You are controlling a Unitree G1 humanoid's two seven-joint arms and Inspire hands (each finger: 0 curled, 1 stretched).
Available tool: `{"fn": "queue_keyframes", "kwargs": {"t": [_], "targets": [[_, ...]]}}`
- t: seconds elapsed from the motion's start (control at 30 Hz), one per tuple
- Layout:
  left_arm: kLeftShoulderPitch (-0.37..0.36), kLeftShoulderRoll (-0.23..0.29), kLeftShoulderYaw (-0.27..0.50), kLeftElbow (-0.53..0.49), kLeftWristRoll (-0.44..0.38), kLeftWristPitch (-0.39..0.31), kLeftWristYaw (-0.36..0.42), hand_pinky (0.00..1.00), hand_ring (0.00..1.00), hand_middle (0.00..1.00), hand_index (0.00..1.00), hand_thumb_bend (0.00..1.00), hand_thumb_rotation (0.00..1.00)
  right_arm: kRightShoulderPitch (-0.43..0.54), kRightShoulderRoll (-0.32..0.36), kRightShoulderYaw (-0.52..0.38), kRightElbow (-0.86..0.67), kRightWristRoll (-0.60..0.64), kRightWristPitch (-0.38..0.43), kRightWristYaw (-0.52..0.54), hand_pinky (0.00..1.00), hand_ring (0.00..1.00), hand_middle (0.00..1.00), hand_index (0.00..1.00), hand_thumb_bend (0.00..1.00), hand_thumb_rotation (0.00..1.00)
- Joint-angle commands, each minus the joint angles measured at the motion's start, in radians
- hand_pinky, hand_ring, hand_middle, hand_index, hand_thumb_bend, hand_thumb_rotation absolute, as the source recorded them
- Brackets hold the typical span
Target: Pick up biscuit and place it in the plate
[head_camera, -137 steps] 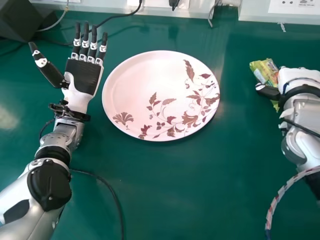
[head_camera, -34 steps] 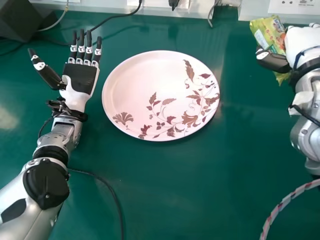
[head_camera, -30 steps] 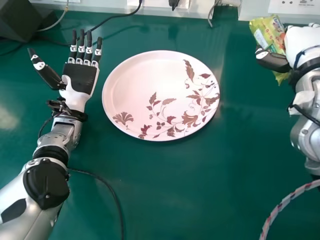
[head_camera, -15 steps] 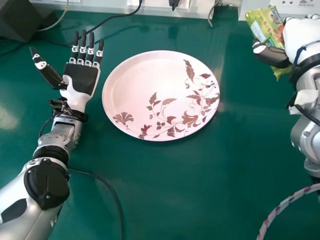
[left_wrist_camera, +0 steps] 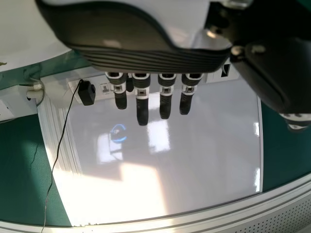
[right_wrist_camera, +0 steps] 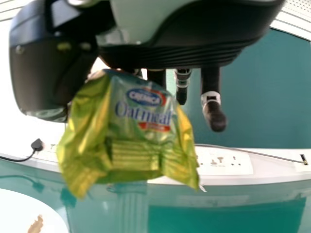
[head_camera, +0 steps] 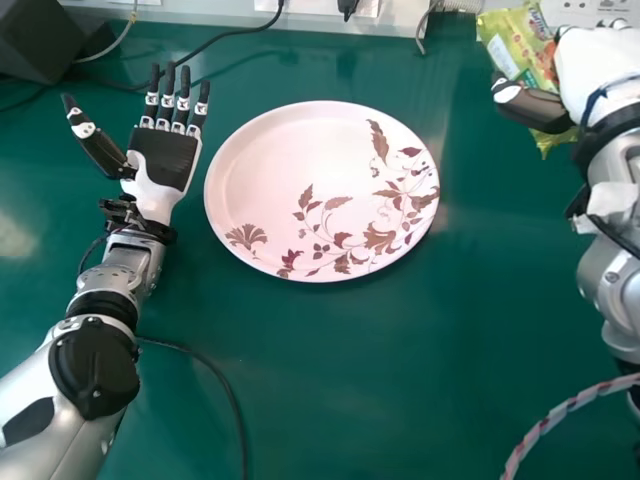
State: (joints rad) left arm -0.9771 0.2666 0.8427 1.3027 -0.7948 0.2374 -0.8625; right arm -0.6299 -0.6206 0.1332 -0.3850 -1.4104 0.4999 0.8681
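My right hand is at the head view's upper right, its thumb and fingers pinching the biscuit packet. In the right wrist view the green and yellow biscuit packet hangs from my right hand, partly covering the fingers. A round white plate with brown leaf patterns lies on the table, to the left of the packet and apart from it. My left hand stays left of the plate, palm up with straight fingers; the left wrist view also has the left hand.
A dark box stands at the back left corner, with black cables near it. Sockets and a white trunking run along the table's back edge. Another black cable lies beside the left forearm.
The packet and my right hand first moved away toward the table's back, and have lately shifted a little left toward the plate's side. The left hand has barely moved.
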Motion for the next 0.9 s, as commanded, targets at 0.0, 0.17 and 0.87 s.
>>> {"fn": "queue_keyframes", "kwargs": {"t": [0.0, 0.17, 0.87], "targets": [[-0.003, 0.001, -0.008, 0.006, 0.012, -0.004, -0.010, 1.00, 0.88, 0.97, 0.98, 1.00, 0.38, -0.018, 0.007, -0.017, -0.031, -0.017, -0.013, 0.004, 0.11, 0.21, 0.29, 0.48, 0.50, 0.02], [-0.003, 0.001, -0.010, 0.007, 0.012, -0.001, -0.008, 1.00, 0.87, 0.97, 0.99, 1.00, 0.40, -0.016, 0.022, -0.024, -0.050, -0.026, -0.041, 0.008, 0.12, 0.21, 0.29, 0.48, 0.50, 0.02], [-0.006, -0.006, -0.010, 0.009, 0.019, -0.016, -0.003, 0.95, 0.88, 0.94, 1.00, 1.00, 0.46, -0.016, 0.117, -0.015, -0.099, -0.073, -0.145, -0.038, 0.11, 0.21, 0.28, 0.48, 0.50, 0.02]]}}
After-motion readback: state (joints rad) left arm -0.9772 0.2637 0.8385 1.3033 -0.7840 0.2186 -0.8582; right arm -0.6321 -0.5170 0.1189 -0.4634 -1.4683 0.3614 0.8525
